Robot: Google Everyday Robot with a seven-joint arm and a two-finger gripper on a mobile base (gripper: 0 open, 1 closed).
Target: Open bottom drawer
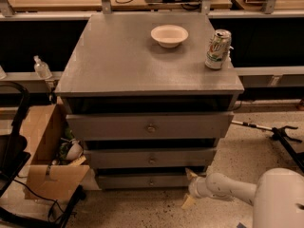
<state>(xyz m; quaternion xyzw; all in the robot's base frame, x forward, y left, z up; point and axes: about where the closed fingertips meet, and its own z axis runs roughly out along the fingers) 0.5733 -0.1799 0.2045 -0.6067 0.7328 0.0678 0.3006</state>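
The bottom drawer (142, 180) is the lowest of three grey drawer fronts in the cabinet, with a small round knob (151, 181) at its centre. Its front stands about flush with the middle drawer (151, 158) above it. My gripper (189, 188) is low at the drawer's right end, just above the floor, with one pale finger up by the drawer's right corner and the other lower near the floor. It is to the right of the knob and holds nothing. My white arm (232, 189) reaches in from the lower right.
On the cabinet top (118, 56) stand a white bowl (169, 35) and a green can (218, 49). An open cardboard box (45, 156) with clutter sits on the floor at the left beside black equipment (12, 151). A metal stand (278, 133) lies at the right.
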